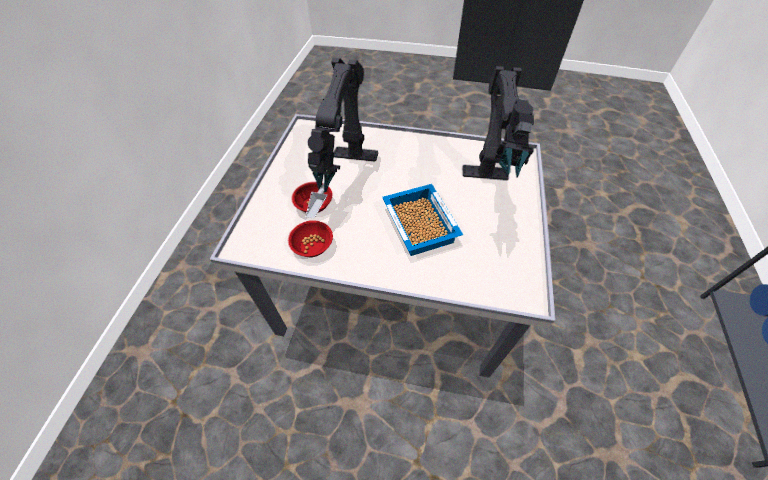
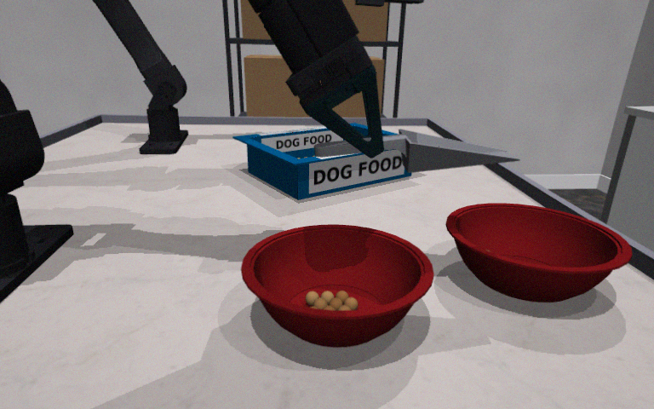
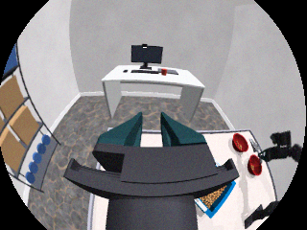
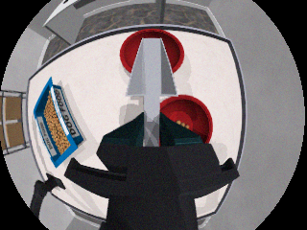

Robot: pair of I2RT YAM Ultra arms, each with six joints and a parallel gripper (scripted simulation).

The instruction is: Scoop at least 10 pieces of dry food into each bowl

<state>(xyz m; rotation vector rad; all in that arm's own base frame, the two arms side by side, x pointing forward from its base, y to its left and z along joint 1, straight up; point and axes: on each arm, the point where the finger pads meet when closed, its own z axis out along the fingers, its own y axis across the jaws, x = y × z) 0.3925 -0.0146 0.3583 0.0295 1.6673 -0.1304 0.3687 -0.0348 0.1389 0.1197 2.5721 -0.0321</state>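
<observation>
My right gripper (image 1: 324, 186) (image 2: 375, 149) (image 3: 258, 154) (image 4: 152, 116) pinches the scoop (image 1: 316, 204) (image 2: 448, 154) (image 3: 254, 146) (image 4: 153, 72), raised off the table (image 1: 368, 249) (image 2: 144, 308) (image 3: 240, 192) (image 4: 103, 96). Left gripper (image 1: 513, 173) (image 3: 152, 114), far right, partly spread, empty.

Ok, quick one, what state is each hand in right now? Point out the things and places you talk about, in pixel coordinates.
Left hand (image 1: 513, 174) (image 3: 152, 114): slightly open, holding nothing.
Right hand (image 1: 323, 187) (image 2: 376, 152) (image 3: 261, 155) (image 4: 152, 116): closed on the scoop (image 1: 314, 206) (image 2: 444, 152) (image 3: 253, 144) (image 4: 152, 72).
</observation>
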